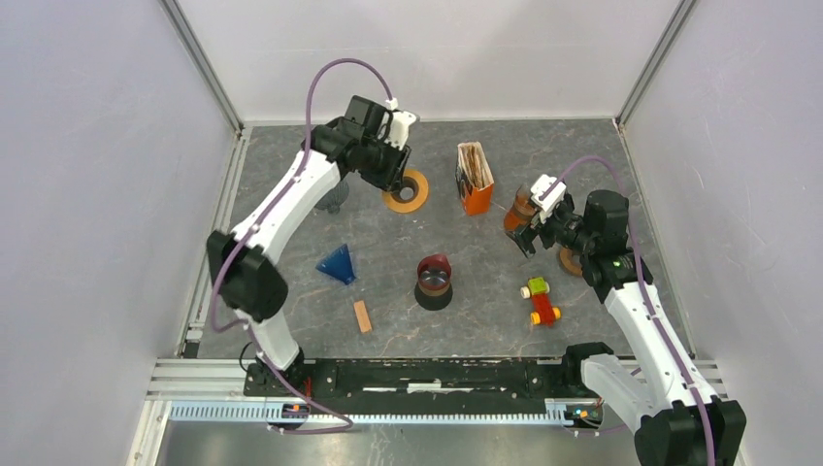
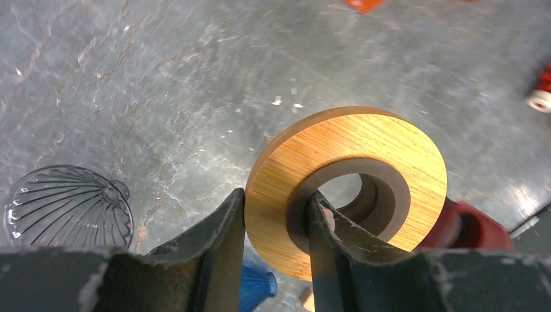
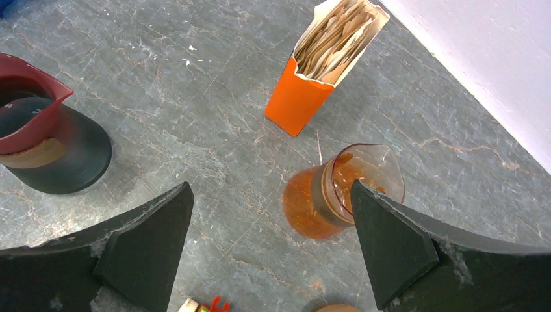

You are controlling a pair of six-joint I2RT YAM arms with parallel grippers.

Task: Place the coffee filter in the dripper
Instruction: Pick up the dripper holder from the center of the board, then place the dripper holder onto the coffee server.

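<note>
Plainly, paper filters (image 3: 338,36) sit in the orange box (image 3: 295,104); left pincer (image 2: 276,198) clamps the wooden ring (image 2: 364,149), right pincer (image 3: 269,188) gapes. Only the left wrist view shows the ribbed glass dripper (image 2: 65,208).

Pretty open table (image 3: 195,130) straight ahead of the right gripper (image 3: 269,188), but the orange glass (image 3: 338,195) crowds one finger and the filter box (image 3: 312,84) stands beyond.

We see a grey, pale-veined counter (image 1: 582,155), an orange filter box (image 3: 295,101) of tan paper filters (image 3: 338,36), a honey-grained wooden ring (image 2: 390,146), a blue cone (image 1: 339,263), an amber glass (image 3: 344,188) and a clear, ribbed glass dripper (image 2: 65,205).
</note>
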